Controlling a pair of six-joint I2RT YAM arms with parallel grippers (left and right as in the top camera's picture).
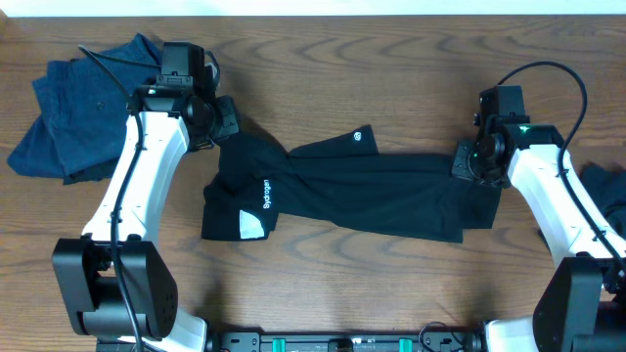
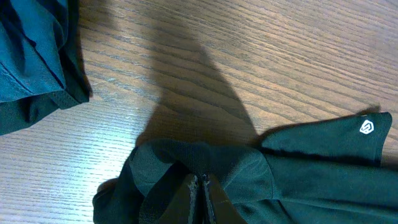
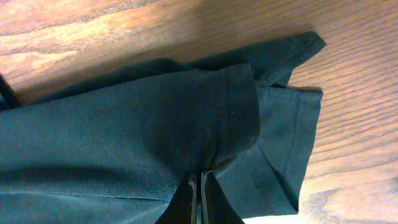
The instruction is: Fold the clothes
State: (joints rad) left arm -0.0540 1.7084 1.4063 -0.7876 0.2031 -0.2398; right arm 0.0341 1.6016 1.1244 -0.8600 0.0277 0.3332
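Note:
A black shirt [image 1: 352,191] with white lettering and a small white logo lies stretched across the middle of the wooden table, folded lengthwise. My left gripper [image 1: 223,125] is shut on the shirt's left upper edge; in the left wrist view the jaws [image 2: 200,183] pinch bunched fabric [image 2: 298,168]. My right gripper [image 1: 468,161] is shut on the shirt's right end; in the right wrist view the jaws [image 3: 200,183] pinch the fabric [image 3: 124,124] near a hemmed sleeve.
A pile of blue clothes [image 1: 83,108] lies at the far left, also in the left wrist view [image 2: 31,56]. More dark cloth [image 1: 608,191] lies at the right edge. The wooden table [image 1: 372,78] surrounds the shirt.

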